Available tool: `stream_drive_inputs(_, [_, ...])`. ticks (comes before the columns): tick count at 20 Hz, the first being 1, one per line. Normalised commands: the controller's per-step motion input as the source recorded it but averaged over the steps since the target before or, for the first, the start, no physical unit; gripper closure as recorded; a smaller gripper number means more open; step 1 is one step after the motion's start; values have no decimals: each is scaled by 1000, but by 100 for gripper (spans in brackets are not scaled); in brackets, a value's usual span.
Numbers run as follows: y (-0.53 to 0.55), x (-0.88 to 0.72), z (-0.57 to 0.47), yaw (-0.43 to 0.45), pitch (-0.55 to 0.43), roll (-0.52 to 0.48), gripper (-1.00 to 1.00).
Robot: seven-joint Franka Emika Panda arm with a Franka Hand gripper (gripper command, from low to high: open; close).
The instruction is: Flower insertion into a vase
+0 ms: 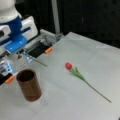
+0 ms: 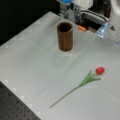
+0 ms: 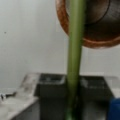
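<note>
While the gripper seems clamped on a green stem, its fingers blurred, the stem's long axis slants toward the vase standing just beside it. A red tulip lies well apart, toward a front view's right.
</note>
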Motion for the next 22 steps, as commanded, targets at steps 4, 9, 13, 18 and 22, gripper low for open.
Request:
stream_drive_inputs(4, [-353,-555,-138,141,-48,-108,100])
stream_drive_inputs(9, [-220,-506,-131,103,-7,-100,100])
stream_drive_inputs(13, [-63,-386,-72,81,128,-96,100])
stream_drive_inputs(18, [-7,-221,7,97,290,-40,100])
stream_drive_inputs(22, [-54,-51,112,123,415,-71,100])
